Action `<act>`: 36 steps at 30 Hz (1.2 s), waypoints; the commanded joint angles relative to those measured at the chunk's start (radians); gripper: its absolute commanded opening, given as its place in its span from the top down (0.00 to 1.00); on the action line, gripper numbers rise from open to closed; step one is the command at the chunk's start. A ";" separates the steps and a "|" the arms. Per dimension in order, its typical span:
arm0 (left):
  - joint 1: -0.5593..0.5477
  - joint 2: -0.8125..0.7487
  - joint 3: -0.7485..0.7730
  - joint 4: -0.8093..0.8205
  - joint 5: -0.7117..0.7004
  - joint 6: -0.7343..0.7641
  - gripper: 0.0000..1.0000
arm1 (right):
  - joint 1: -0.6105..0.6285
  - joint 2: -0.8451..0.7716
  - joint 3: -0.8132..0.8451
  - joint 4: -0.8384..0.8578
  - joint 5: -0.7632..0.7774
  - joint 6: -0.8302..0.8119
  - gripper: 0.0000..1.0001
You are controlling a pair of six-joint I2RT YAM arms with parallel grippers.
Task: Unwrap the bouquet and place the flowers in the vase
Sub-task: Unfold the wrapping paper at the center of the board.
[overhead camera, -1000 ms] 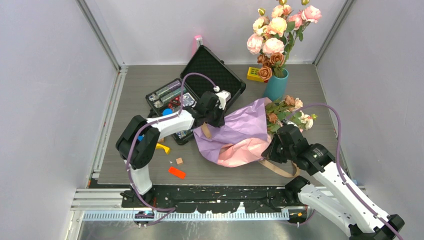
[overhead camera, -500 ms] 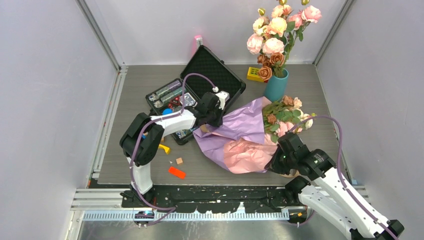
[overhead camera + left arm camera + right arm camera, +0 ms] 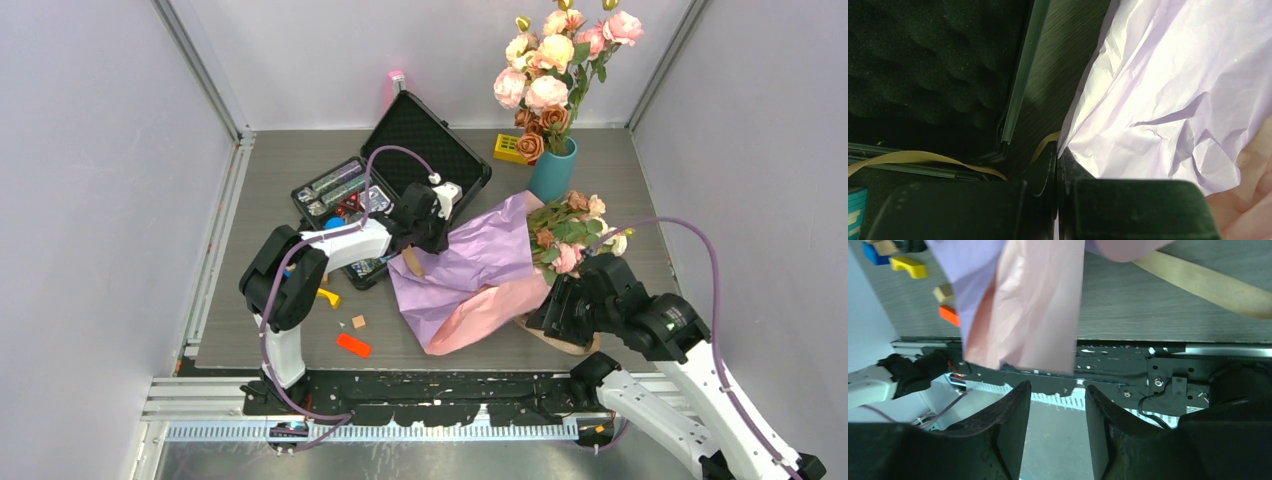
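One bouquet (image 3: 470,265) lies flat on the worktop (image 3: 270,190), right of centre, between the two arms. Its long axis runs on a diagonal. The loose pink-lined tail of the wrapping points to the near edge. The rose end points to the far right, so the flowers (image 3: 572,235) sit just beside the foot of the one vase (image 3: 552,172). Their stems are hidden inside the paper. The vase stands upright at the back right and holds a bigger bunch of large roses (image 3: 552,55). There are two tools. The left tool (image 3: 1056,152) has its fingers pressed together on the lilac edge at the left side of the bouquet, beside a strand of tan ribbon (image 3: 913,157). The right tool (image 3: 1057,390) is spread with nothing between its fingers, and the pink paper hangs just beyond their tips. More of the ribbon lies looped on the worktop under the right arm. One black case (image 3: 400,165) stands open at the back, to the left of the bouquet. Four small blocks lie near the left arm: an orange one (image 3: 353,345), a tan cube (image 3: 358,321), a yellow one (image 3: 325,296) and a blue one (image 3: 872,252). A fifth, a yellow block (image 3: 508,148), sits at the back beside the vase.
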 commanded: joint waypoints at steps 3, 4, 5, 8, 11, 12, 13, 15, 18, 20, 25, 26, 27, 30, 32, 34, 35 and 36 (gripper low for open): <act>0.007 -0.018 -0.004 0.055 0.040 0.028 1.00 | 0.005 0.069 0.205 0.002 0.038 -0.119 0.50; 0.007 -0.019 -0.005 0.056 0.042 0.028 1.00 | 0.005 0.081 0.210 0.034 0.046 -0.130 0.51; 0.007 -0.021 -0.005 0.055 0.043 0.026 1.00 | 0.005 0.087 0.214 0.070 0.048 -0.136 0.53; 0.007 -0.027 -0.008 0.051 0.042 0.027 1.00 | 0.005 0.141 0.240 0.128 0.073 -0.177 0.57; 0.007 -0.030 -0.008 0.049 0.044 0.027 1.00 | 0.005 0.181 0.270 0.227 0.100 -0.213 0.57; 0.007 -0.029 -0.006 0.046 0.045 0.027 1.00 | 0.005 0.197 0.283 0.247 0.120 -0.223 0.57; 0.007 -0.029 -0.005 0.045 0.047 0.027 1.00 | 0.006 0.207 0.288 0.282 0.145 -0.242 0.56; 0.007 -0.033 -0.007 0.043 0.046 0.027 1.00 | 0.005 0.240 0.308 0.298 0.221 -0.263 0.54; 0.007 -0.039 -0.012 0.046 0.044 0.032 1.00 | 0.003 0.284 0.310 0.314 0.356 -0.293 0.42; 0.007 -0.040 -0.013 0.046 0.043 0.033 1.00 | -0.005 0.305 0.284 0.354 0.414 -0.315 0.38; 0.007 -0.042 -0.013 0.050 0.051 0.024 1.00 | -0.122 0.369 0.188 0.526 0.360 -0.327 0.36; 0.007 -0.043 -0.013 0.051 0.052 0.022 1.00 | -0.147 0.379 0.158 0.551 0.336 -0.325 0.36; 0.007 -0.045 -0.014 0.052 0.053 0.021 1.00 | -0.189 0.396 0.142 0.597 0.297 -0.320 0.36; 0.007 -0.048 -0.017 0.057 0.055 0.017 1.00 | -0.278 0.431 0.068 0.701 0.249 -0.313 0.36; 0.007 -0.047 -0.017 0.055 0.055 0.017 1.00 | -0.328 0.458 0.024 0.759 0.198 -0.301 0.36; 0.007 -0.046 -0.014 0.046 0.056 0.017 1.00 | -0.369 0.486 -0.023 0.821 0.166 -0.287 0.36; 0.007 -0.046 -0.013 0.042 0.056 0.016 1.00 | -0.378 0.505 -0.057 0.843 0.154 -0.282 0.36; 0.007 -0.047 -0.014 0.041 0.056 0.015 1.00 | -0.393 0.516 -0.073 0.886 0.131 -0.273 0.37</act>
